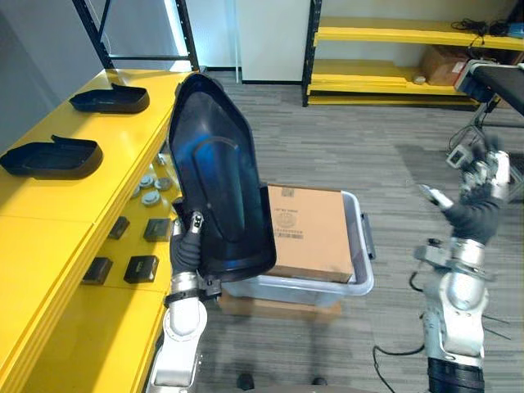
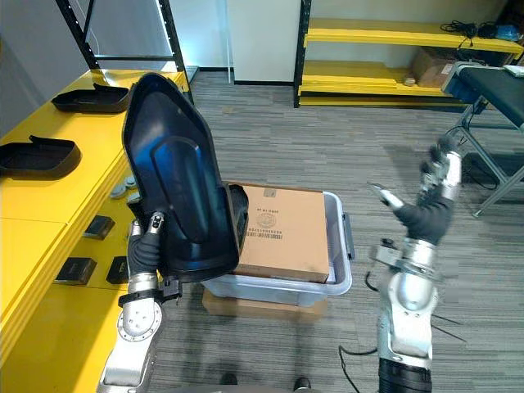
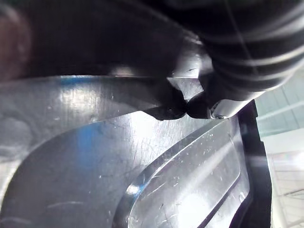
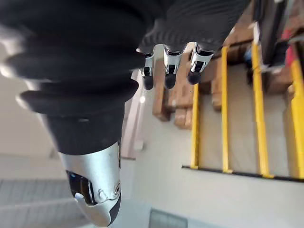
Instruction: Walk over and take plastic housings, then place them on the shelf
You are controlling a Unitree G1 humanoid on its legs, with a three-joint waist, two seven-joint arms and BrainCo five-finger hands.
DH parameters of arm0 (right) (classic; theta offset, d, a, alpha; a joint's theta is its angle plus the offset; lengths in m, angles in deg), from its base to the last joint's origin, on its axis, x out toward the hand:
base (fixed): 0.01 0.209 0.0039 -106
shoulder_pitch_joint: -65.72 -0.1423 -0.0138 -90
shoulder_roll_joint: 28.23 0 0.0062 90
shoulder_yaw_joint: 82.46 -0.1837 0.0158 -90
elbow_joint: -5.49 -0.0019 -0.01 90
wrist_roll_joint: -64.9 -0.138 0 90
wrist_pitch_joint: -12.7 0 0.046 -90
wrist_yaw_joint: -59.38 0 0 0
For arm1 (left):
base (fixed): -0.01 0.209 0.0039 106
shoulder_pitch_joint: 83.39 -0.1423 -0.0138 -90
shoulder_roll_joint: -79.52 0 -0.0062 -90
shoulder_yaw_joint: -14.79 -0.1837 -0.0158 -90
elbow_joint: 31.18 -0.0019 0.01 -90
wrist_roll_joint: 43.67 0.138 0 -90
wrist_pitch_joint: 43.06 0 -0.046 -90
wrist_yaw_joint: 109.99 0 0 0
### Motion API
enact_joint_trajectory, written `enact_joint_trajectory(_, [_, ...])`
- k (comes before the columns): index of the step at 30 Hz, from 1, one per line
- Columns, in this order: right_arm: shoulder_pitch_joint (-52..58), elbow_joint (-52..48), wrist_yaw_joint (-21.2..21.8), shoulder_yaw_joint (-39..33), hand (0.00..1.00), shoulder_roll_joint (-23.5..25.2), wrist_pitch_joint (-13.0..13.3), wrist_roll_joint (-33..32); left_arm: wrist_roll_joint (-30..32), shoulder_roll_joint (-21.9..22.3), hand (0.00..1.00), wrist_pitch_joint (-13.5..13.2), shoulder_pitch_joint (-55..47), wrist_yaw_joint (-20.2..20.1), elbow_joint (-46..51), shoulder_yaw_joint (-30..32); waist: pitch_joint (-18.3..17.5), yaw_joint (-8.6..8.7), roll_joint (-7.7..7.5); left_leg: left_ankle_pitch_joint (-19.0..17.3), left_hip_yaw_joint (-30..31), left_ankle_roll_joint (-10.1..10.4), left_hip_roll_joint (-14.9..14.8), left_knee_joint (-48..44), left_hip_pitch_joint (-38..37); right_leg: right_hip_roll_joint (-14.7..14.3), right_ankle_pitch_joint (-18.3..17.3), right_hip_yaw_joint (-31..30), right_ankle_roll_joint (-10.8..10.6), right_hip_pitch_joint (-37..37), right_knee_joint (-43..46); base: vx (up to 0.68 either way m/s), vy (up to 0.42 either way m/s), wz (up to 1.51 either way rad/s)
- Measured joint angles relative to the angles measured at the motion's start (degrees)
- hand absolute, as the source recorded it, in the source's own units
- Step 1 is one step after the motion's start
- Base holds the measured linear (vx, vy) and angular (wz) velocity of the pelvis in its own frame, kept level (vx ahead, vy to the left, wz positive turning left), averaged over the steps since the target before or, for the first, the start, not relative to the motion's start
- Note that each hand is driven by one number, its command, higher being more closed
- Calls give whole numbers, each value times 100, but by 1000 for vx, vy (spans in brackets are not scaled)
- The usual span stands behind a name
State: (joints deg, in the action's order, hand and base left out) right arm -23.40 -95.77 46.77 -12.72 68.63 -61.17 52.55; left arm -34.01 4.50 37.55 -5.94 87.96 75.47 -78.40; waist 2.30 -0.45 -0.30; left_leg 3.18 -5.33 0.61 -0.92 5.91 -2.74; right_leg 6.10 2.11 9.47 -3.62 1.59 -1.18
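Left hand (image 1: pixel 190 241) has its fingers clamped on the lower edge of the black housing (image 1: pixel 217 180), holding it upright between the shelf (image 1: pixel 49 246) edge and the bin (image 1: pixel 360 282). Right hand (image 1: pixel 479 209) is raised well off to the side, fingers spread and empty, over open floor (image 1: pixel 344 147).

Note for your log: a cardboard box (image 1: pixel 309 232) sits inside a clear plastic bin (image 1: pixel 363 282) on the grey carpet floor (image 1: pixel 360 155). A flat cardboard piece (image 1: pixel 270 309) lies under the bin. To the bin's left you see small black blocks (image 1: pixel 141 268) and grey round caps (image 1: pixel 150 196). A far yellow rack (image 1: pixel 393 34) holds a carton (image 1: pixel 442 64).
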Motion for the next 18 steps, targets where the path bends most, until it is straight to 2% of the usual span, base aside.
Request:
enact_joint_trajectory(1, [95, 627, -9, -296, 0, -1, 30, -279, -5, 14, 100, -2, -34, -4, 126, 88, -13, 11, -10, -2, 11, 2, -1, 0, 16, -1, -1, 9, -1, -7, -9, 0, 0, 0])
enact_joint_trajectory(3, [198, 1179, -24, -472, 0, 1, 27, -454, -12, 25, 100, -19, -53, 0, 203, 167, -34, 11, -5, -2, 22, 2, 0, 0, 43, 0, -3, 17, -4, -37, -9, -4, 0, 2])
enact_joint_trajectory(4, [327, 1812, -14, -608, 0, 4, 9, -659, -57, 34, 100, -50, -94, 2, 298, 197, -60, 10, 9, -2, 36, 2, 1, 0, 94, 2, -6, 30, -9, -82, -10, 14, -4, 6])
enact_joint_trajectory(8, [681, 3654, 60, -901, 0, 143, -197, -1083, -192, 119, 100, -187, -310, -15, 573, 349, -77, 10, 40, 0, 148, 0, 4, -8, 148, 7, -29, 150, -39, -66, -13, 41, -11, 13])
enact_joint_trajectory(12, [924, 5355, 407, -829, 0, 312, -529, -1007, -326, 135, 100, -231, -312, -96, 571, 257, -82, 6, 46, 8, 364, 3, 13, -42, 173, 12, -71, 358, -43, 31, -12, 30, -15, 25])
enact_joint_trajectory(15, [1113, 5906, 543, -546, 0, 608, -711, -786, -461, 135, 100, -233, -442, -175, 570, 126, -74, -16, 34, 4, 549, 5, 28, -40, 148, 32, -190, 540, -58, 170, 61, -24, -17, 34])
enact_joint_trajectory(18, [1294, 5985, 607, -111, 0, 800, -831, -551, -486, 146, 100, -233, -566, -221, 564, 2, -15, -19, -28, -11, 866, 26, 77, -38, 104, 117, -428, 868, -87, 241, 371, -33, -25, 73])
